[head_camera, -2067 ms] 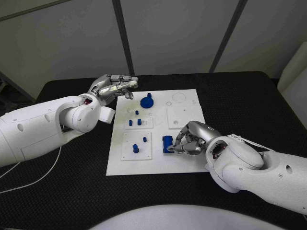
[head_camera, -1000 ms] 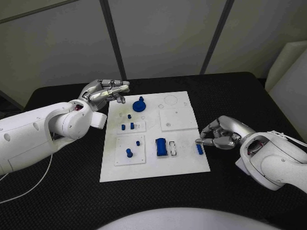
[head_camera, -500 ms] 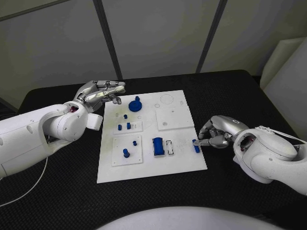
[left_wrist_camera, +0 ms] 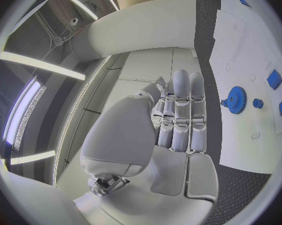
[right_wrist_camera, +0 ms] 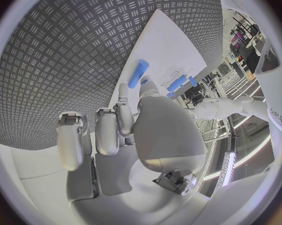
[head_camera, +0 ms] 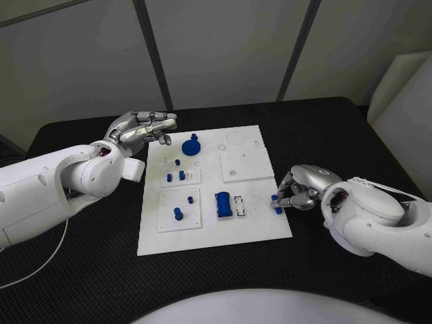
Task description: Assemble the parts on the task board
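Since the earlier frames, our right hand point(head_camera: 299, 189) had carried a small blue bar point(head_camera: 275, 204) from the larger blue block point(head_camera: 222, 204) at board centre to the right edge of the task board point(head_camera: 260, 229). We found it pinching the bar there, right of centre in the head view. The left hand point(head_camera: 138, 128) hovered by the blue gear point(head_camera: 190, 146) at upper left, fingers curled, holding nothing. We judged placement in hand; next requires seating the bar squarely.

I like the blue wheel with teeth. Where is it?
In the head view, the blue gear sits on the task board's far left part, beside the left hand.
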You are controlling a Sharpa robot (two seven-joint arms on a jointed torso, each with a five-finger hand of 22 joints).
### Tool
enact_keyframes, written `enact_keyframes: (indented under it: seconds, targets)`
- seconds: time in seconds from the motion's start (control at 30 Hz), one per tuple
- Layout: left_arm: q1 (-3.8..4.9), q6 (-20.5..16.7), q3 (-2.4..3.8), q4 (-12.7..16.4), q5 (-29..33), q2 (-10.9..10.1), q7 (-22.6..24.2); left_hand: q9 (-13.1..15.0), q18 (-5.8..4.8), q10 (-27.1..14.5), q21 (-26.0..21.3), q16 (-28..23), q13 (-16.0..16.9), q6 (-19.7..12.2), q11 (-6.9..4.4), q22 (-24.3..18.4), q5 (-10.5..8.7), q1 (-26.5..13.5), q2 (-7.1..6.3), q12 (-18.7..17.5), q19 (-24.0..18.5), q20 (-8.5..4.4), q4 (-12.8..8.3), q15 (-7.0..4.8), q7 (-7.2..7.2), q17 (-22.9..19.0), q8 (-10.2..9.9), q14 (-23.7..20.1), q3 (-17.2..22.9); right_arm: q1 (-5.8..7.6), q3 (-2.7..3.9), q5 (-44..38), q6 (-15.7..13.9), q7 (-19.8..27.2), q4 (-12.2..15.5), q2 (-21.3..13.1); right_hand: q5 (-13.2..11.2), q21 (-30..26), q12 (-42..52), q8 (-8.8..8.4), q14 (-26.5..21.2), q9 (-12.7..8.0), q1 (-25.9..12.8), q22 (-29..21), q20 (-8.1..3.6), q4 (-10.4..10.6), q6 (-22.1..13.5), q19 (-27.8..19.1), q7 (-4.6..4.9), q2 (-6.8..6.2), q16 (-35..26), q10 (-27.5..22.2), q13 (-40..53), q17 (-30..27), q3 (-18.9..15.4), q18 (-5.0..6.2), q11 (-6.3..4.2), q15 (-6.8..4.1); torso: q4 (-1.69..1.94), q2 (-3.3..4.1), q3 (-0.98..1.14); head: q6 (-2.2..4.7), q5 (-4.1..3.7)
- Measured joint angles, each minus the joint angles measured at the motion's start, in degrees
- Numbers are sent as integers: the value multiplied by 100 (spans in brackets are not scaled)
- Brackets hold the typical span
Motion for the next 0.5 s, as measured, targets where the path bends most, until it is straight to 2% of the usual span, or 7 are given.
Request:
enact_keyframes:
  seconds: [0.17, 0.5]
  targets:
    - [-1, 1, 0, -2, 0, -3, 0, 0, 0, 0, 0, 0, 0, 0, 0, -5, 0, 0, 0, 0, 0, 0, 0, 0, 0, 0, 0, 0, 0, -34, 15, -43, 135, -48, 15, 19, 0, 0, 0, 17, 0, 20, 22, 0, 0, 0, 20, 0, 16, 22, 21, 20, 0, 11, 0, 0, -20, 0, -1, -2, -1, -19, 4]
    - [-2, 3, 0, -3, 0, -10, 0, 0, 0, 0, 0, 0, 0, 0, 0, -4, 0, 0, 0, 0, 0, 0, 0, 0, 0, 0, 0, 0, 0, -51, 33, -139, 309, -111, 52, 66, 0, 0, 2, 47, 0, 20, 93, 0, 0, -65, 60, 0, -22, 18, 20, 20, -2, 37, -14, 0, -20, 0, -5, -4, -2, -40, 14]
